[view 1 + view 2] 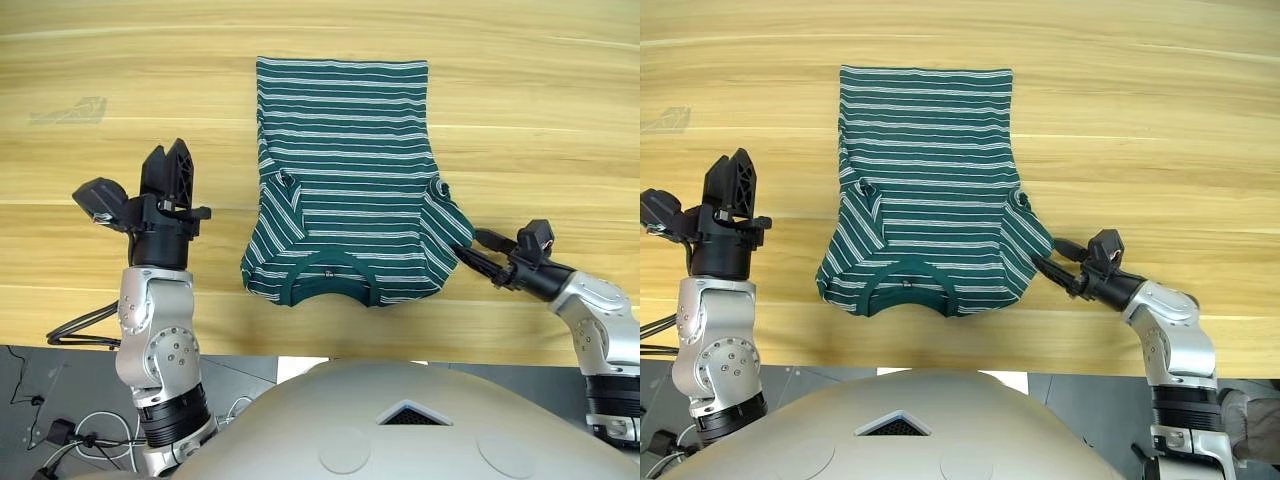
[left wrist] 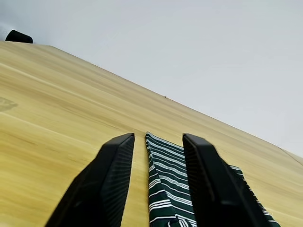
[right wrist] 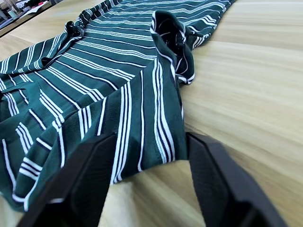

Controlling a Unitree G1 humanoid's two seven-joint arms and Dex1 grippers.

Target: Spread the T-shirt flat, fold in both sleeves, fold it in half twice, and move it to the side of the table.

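Observation:
A dark green T-shirt with thin white stripes lies on the wooden table, collar toward me, with both sleeves folded in over the body. My right gripper is low at the shirt's right shoulder corner. In the right wrist view it is open, with the edge of the shirt lying between its two fingers. My left gripper points level, away from me, above the table, left of the shirt and apart from it. It is open and holds nothing; the shirt shows beyond its fingers.
The table's front edge runs just below the shirt's collar. Bare wood extends to the left, right and far side of the shirt. A faint grey mark sits on the tabletop at far left. Cables hang below the front edge at left.

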